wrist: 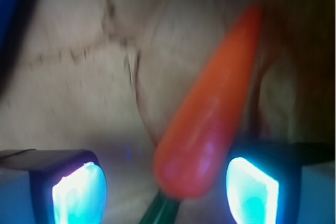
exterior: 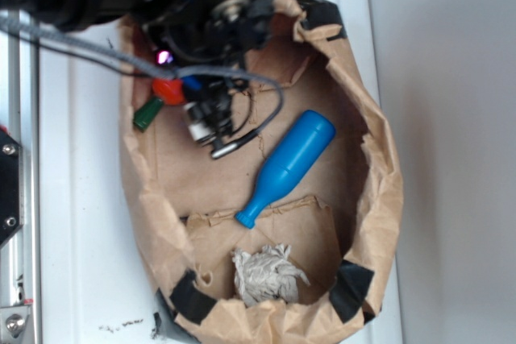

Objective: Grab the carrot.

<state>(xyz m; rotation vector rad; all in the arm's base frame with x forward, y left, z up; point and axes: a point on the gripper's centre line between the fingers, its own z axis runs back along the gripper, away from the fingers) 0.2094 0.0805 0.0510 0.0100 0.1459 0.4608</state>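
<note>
Claw spread wide around the carrot's thick end, inside the paper bag.

In the wrist view the gripper (wrist: pixel 165 187) has its glowing pads (wrist: pixel 79 192) apart, the carrot (wrist: pixel 207 114) between them, nearer the right pad; contact is unclear through blur. Farther off, the blue pin (exterior: pixel 286 167) lies mid-bag, crumpled paper (exterior: pixel 266 274) beyond.

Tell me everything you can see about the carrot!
The carrot is smooth, shiny, bright orange, plastic-looking, narrowing to a point, with a dark green stem end. It lies on brown paper inside the paper bag, near the bag's wall. The end effector sits open over its thick end, fingers on either side. Whether they touch it cannot be told.
</note>
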